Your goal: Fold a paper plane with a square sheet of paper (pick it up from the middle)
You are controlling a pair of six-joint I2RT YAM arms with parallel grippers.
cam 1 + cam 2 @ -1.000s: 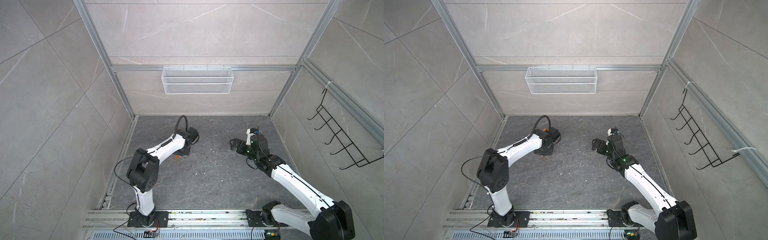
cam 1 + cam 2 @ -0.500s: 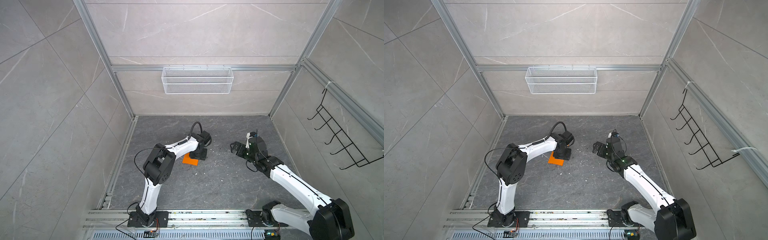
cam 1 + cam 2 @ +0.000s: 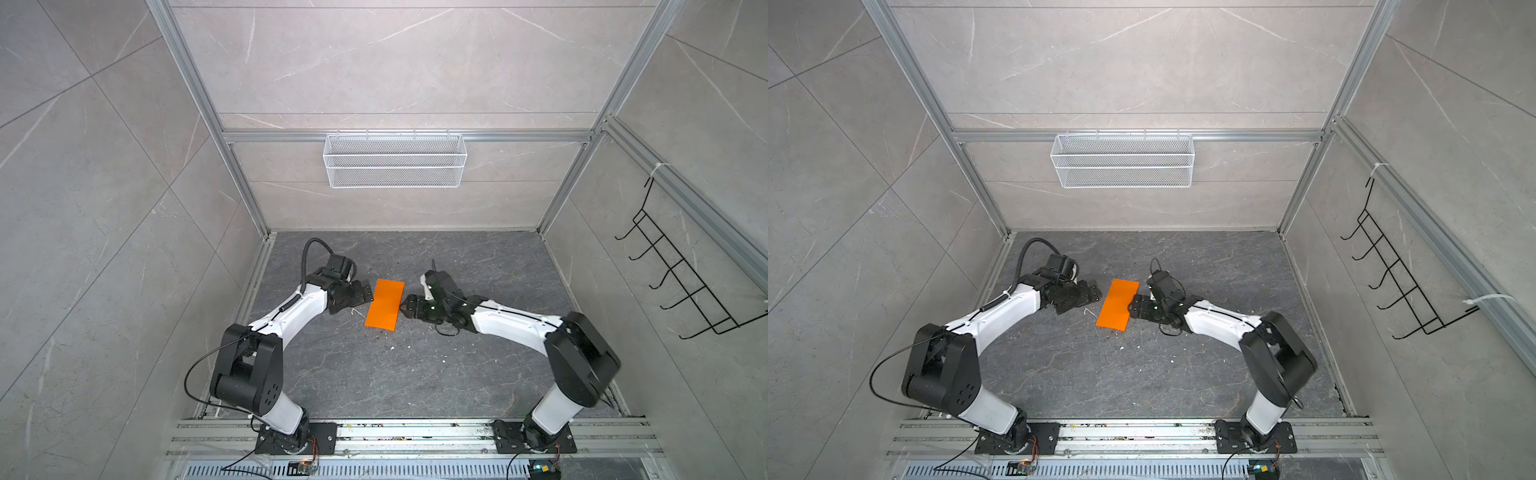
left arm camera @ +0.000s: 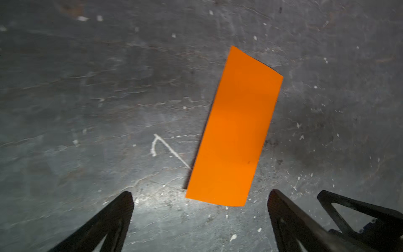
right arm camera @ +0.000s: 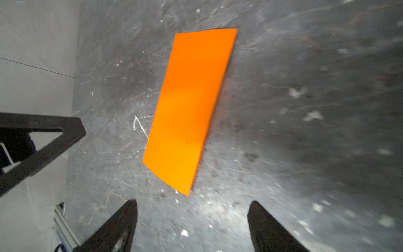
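Left gripper (image 3: 363, 296), jaws wide apart and empty, sits at 9 o'clock of the orange paper (image 3: 385, 304). Right gripper (image 3: 406, 306), jaws apart too, sits just beside it at 3 o'clock. Paper lies flat on the dark floor (image 3: 415, 374), a narrow rectangle.

The left arm (image 3: 293, 313) and right arm (image 3: 511, 328) have white link shells and bulky black joint housings. A thick black cable (image 3: 305, 258) arches off the left arm. The fingers (image 4: 290, 220) are black, tapered, with triangular cut-outs. Black base plates (image 3: 326, 435) with small screws sit on the rail (image 3: 415, 432).
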